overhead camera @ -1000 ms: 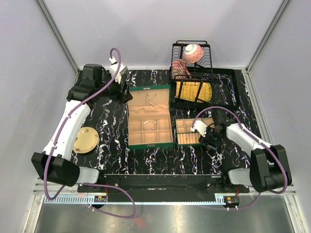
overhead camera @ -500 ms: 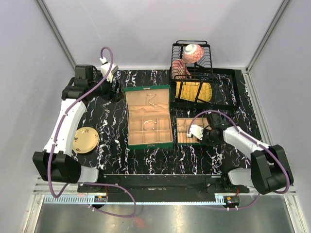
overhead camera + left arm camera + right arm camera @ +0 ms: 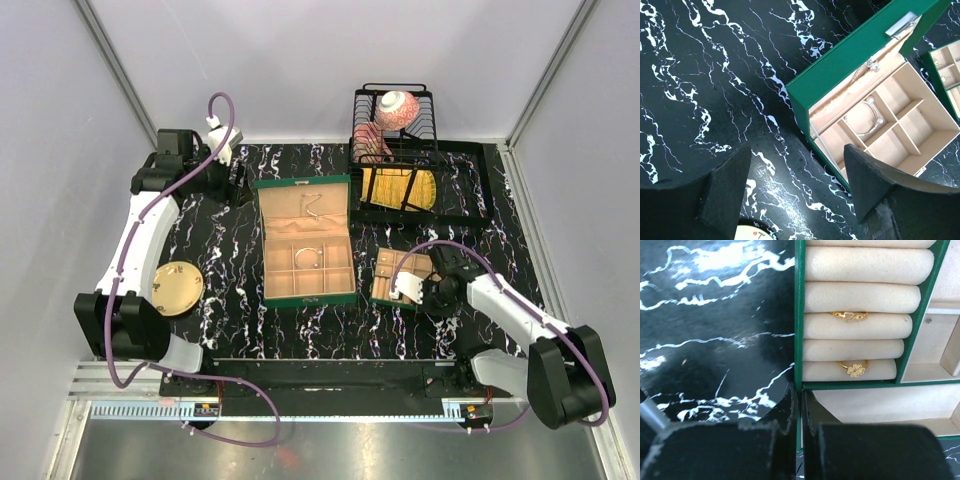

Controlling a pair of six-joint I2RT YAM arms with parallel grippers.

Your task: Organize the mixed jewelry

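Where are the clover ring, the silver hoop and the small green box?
clover ring (image 3: 856,370): right wrist view, on its flower head.
silver hoop (image 3: 859,132): left wrist view, on its curved band.
small green box (image 3: 799,315): right wrist view, on its side wall.

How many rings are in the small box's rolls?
2 in the small box: a gold ring in a middle groove, a clover-shaped ring in the nearest groove. More may hide off-frame.

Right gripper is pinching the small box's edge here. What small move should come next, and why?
Probably a short, slow slide to square the small box with the big box. The right gripper is shut on its green wall. From above it looks skewed to the big box. Two rings sit in its rolls, so it should stay flat.
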